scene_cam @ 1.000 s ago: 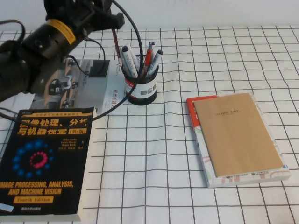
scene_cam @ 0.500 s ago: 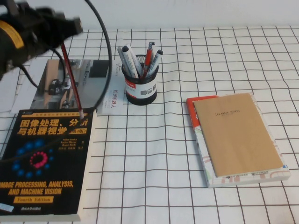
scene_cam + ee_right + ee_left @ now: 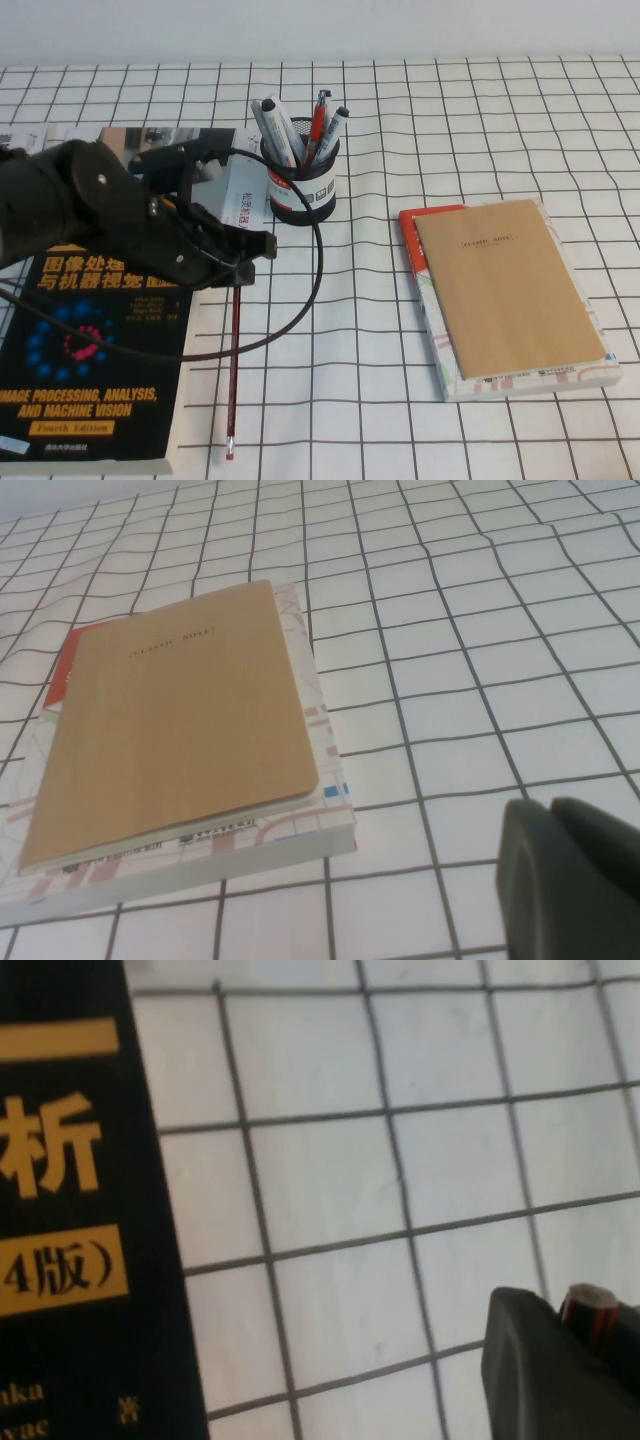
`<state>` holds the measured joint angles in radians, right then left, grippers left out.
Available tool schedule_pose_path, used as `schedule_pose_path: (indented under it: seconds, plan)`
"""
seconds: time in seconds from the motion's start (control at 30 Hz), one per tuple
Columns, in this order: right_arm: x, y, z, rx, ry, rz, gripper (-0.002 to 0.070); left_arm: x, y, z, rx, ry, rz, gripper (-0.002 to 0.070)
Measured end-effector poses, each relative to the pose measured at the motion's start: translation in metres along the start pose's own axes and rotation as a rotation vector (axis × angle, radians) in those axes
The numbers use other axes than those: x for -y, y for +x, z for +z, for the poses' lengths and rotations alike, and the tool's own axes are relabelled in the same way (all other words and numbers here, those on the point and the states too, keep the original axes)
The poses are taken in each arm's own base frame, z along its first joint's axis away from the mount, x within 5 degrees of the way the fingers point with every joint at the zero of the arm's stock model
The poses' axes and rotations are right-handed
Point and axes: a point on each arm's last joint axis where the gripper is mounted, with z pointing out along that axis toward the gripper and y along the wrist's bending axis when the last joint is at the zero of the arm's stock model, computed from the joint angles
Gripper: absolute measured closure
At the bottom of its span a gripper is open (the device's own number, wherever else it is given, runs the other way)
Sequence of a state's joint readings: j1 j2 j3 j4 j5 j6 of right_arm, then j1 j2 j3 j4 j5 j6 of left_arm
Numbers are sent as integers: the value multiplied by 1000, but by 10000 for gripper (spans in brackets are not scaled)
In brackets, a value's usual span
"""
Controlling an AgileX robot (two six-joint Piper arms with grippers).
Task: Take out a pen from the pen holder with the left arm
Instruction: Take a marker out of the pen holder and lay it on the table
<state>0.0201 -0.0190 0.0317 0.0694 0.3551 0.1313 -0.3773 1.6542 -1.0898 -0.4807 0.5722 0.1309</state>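
Beside book (image 3: 90,390) "IMAGE PROCESSING": left hand (image 3: 243,262) grips pen (image 3: 234,370) | right hand (image 3: 570,880) near notebook (image 3: 170,720)

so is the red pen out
Out: left gripper holds the red pen beside the textbook, clear of the pen holder; right gripper near notebook.

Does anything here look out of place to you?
Nothing damaged or spilled. Only the red pen is out of the pen holder, clamped in the left claw beside the black book. The right claw is near the notebook.
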Motion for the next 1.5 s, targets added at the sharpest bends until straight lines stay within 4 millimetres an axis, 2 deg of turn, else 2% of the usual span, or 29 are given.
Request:
schedule_pose_path:
  seconds: [0.13, 0.27, 0.33, 0.53, 0.67, 0.8, 0.9, 1.0, 1.07, 1.17, 1.4, 1.5]
  plan:
    - [0, 0, 0, 0, 0, 0, 692, -15, 6, 35, -70, -35, -84, 655]
    - [0, 0, 0, 0, 0, 0, 693, -27, 8, 56, -81, -60, -151, 652]
    - [0, 0, 0, 0, 0, 0, 693, -29, 9, 62, -78, -69, -165, 632]
    - [0, 0, 0, 0, 0, 0, 693, -31, 5, 64, -33, -78, -175, 477]
    - [0, 0, 0, 0, 0, 0, 693, -32, 3, 62, -22, -91, -149, 449]
    - [0, 0, 0, 0, 0, 0, 693, -26, -6, 40, 58, -98, -87, 444]
    - [0, 0, 0, -1, 0, 0, 693, -18, -18, 7, 215, -103, -10, 443]
    - [0, 0, 0, -1, 0, 0, 692, -13, -18, -31, 400, -118, 83, 470]
    - [0, 0, 0, -1, 0, 0, 693, -11, -8, -58, 518, -130, 154, 552]
    - [0, 0, 0, -1, 0, 0, 693, -14, 19, -81, 633, -147, 240, 642]
    - [0, 0, 0, -1, 0, 0, 693, -20, 79, -121, 814, -140, 330, 673]
    - [0, 0, 0, -1, 0, 0, 692, -21, 96, -132, 835, -143, 363, 674]
